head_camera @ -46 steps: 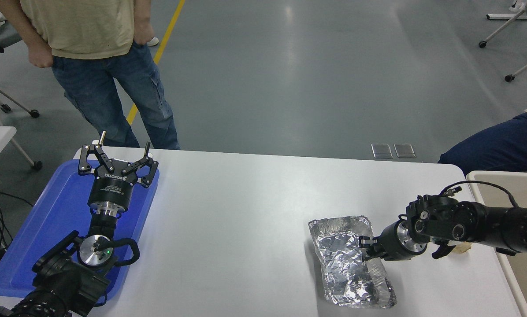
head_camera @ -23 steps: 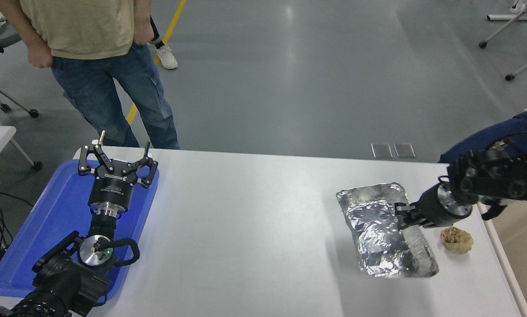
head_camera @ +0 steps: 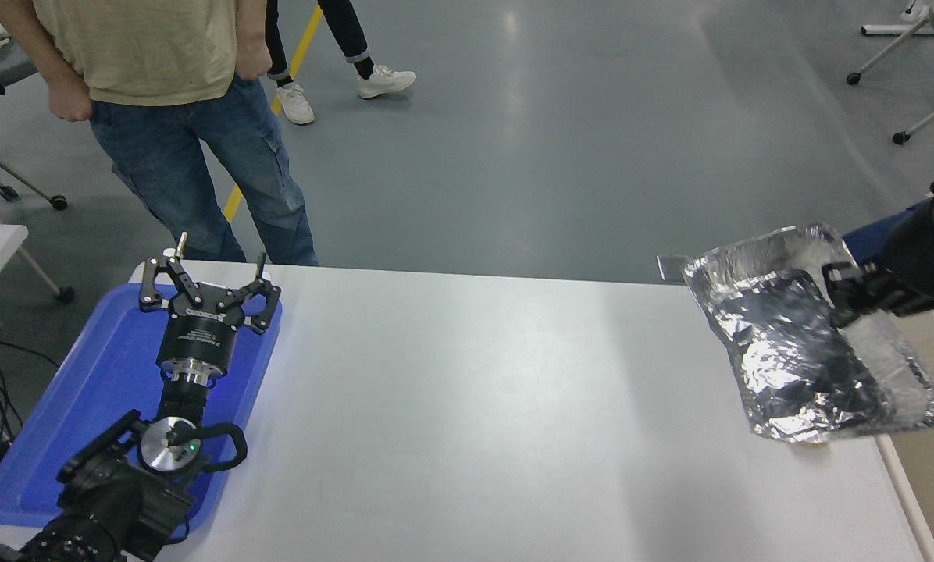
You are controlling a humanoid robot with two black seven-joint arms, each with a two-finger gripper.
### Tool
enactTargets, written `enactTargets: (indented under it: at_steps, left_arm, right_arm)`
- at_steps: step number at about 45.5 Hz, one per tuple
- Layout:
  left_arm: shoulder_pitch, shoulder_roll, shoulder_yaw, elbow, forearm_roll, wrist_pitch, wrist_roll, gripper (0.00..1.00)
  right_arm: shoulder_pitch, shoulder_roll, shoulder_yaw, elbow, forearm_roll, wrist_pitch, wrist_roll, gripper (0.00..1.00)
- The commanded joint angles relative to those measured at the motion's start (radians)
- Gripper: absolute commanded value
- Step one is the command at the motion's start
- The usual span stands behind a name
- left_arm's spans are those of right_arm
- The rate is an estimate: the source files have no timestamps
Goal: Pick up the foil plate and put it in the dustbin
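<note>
While the right hand (head_camera: 846,293) pinches the foil plate (head_camera: 795,343) over the table's right edge, it should release only above the dustbin (head_camera: 932,445); the left hand (head_camera: 205,293) sits spread.

Black left arm (head_camera: 115,484), silver wrist ring, black linkage fingers (head_camera: 158,281)

Left arm: parked at lower left, forearm pointing away from camera.
Left gripper (head_camera: 205,275): fingers spread wide, holding nothing, tips aimed at the far table edge.
Right arm: enters from right edge, raised above table level, wrist angled toward picture left.
Right gripper (head_camera: 840,290): fingers clamped on the foil plate (head_camera: 795,343), plate hanging tilted, clear of the table.
</note>
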Motion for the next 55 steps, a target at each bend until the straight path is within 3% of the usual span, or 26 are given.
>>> enactTargets:
  at_steps: [1,16,20,29,33,37,44,49,55]
  left_arm:
    - [0.0,0.0,0.0,0.0,0.0,0.001,0.0,1.0]
    - [0.0,0.0,0.0,0.001,0.0,0.001,0.0,1.0]
    - [-0.001,0.0,0.0,0.001,0.0,0.001,0.0,1.0]
    - [-0.001,0.0,0.0,0.001,0.0,0.001,0.0,1.0]
    - [0.0,0.0,0.0,0.0,0.0,0.001,0.0,1.0]
    - [0.0,0.0,0.0,0.001,0.0,0.001,0.0,1.0]
    - [0.0,0.0,0.0,0.001,0.0,0.001,0.0,1.0]
    - [-0.001,0.0,0.0,0.001,0.0,0.001,0.0,1.0]
    - [-0.001,0.002,0.0,0.001,0.0,0.001,0.0,1.0]
  right_arm:
    - [0.121,0.014,-0.074,0.048,0.006,0.039,-0.004,0.0]
    - [0.101,-0.017,-0.085,0.038,-0.019,0.04,-0.012,0.0]
    - [0.067,-0.103,-0.089,-0.014,-0.117,0.034,-0.033,0.0]
    - [-0.061,-0.36,-0.042,-0.279,-0.35,0.04,-0.024,0.0]
    - [-0.199,-0.419,0.032,-0.469,-0.431,0.037,0.003,0.0]
    - [-0.411,-0.44,0.162,-0.622,-0.499,0.01,0.062,0.0]
    - [-1.001,-0.417,0.574,-0.931,-0.517,-0.122,0.119,0.0]
    - [-1.232,-0.362,0.773,-1.038,-0.523,-0.145,0.132,0.0]
    - [-1.292,-0.338,0.811,-1.074,-0.523,-0.191,0.14,0.0]
